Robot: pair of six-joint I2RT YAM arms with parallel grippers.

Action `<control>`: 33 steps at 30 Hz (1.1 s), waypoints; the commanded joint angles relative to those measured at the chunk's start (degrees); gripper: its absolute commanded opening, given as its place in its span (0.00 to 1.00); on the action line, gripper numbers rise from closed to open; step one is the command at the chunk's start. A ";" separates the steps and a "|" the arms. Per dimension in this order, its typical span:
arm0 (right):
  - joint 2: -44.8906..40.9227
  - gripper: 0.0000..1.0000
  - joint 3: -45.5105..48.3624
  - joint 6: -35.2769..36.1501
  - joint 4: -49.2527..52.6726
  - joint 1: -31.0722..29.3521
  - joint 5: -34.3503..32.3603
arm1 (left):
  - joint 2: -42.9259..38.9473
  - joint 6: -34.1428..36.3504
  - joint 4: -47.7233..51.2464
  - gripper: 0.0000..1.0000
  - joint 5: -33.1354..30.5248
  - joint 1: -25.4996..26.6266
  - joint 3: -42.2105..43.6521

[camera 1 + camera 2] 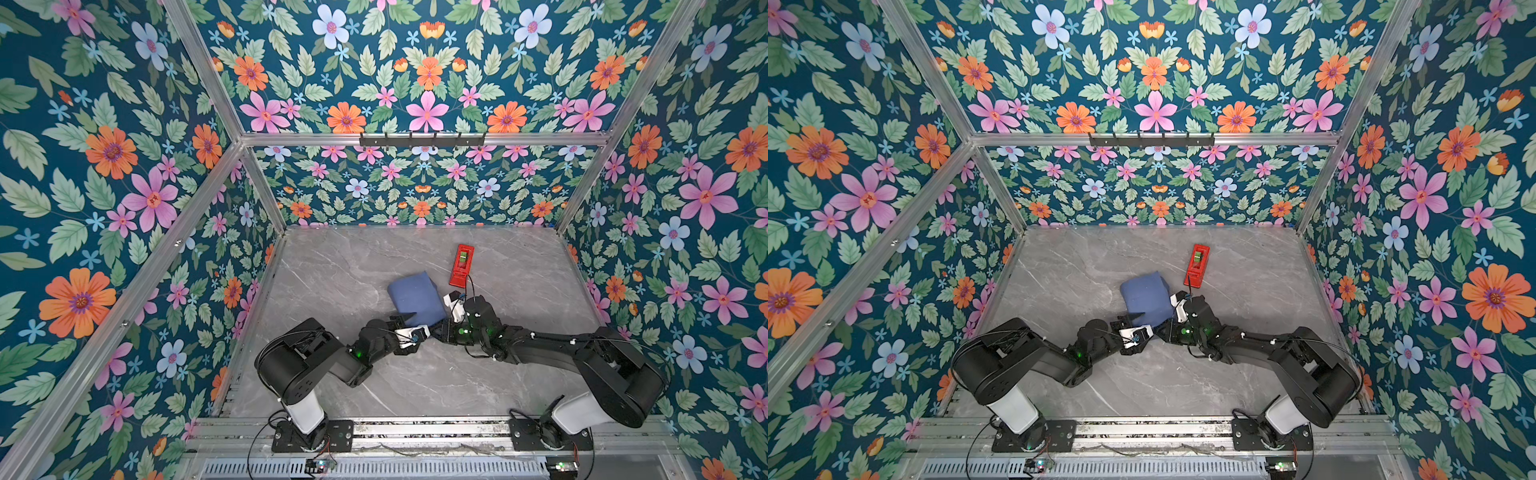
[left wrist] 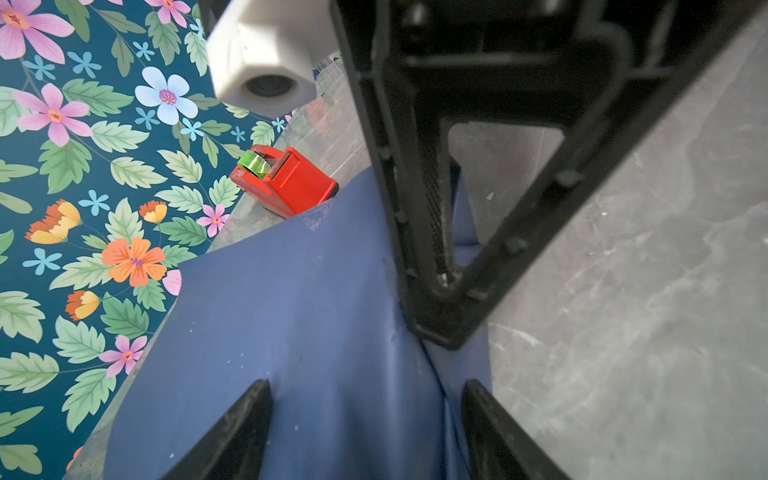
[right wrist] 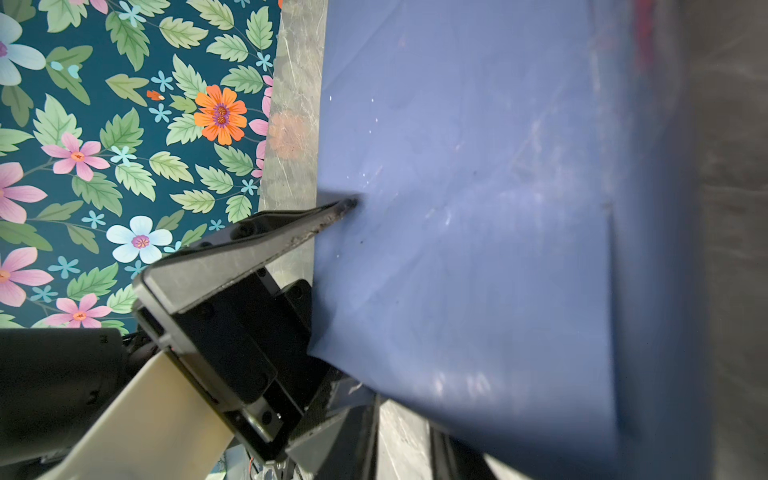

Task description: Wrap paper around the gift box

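The wrap looks well advanced: the gift box is hidden entirely under the paper (image 1: 415, 297), whose darker slate face is outward over the top and every side that shows. The parcel sits near the middle of the desk (image 1: 332, 257), with the red tape dispenser (image 1: 461, 266) near it at 1 o'clock. What seems left is the end at 6 o'clock, where a flap stands loose and untaped. The parcel is nearly square and lies skewed, its slightly longer run from about 11 to 5 o'clock. The left claw (image 2: 365, 384) stands apart at the 7 o'clock corner, paper between its fingers; the right claw (image 1: 441, 325) is at 5 o'clock, its jaws slightly open.
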State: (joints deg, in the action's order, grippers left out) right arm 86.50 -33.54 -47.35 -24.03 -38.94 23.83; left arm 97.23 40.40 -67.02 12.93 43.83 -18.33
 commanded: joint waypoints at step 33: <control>-6.36 0.53 2.36 -1.74 7.86 1.22 -2.30 | -0.02 -0.80 1.98 0.73 0.65 -0.12 -0.13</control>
State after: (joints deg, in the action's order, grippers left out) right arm 81.36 -31.62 -50.15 -18.00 -37.91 22.41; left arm 97.23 40.40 -67.02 12.93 43.83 -18.33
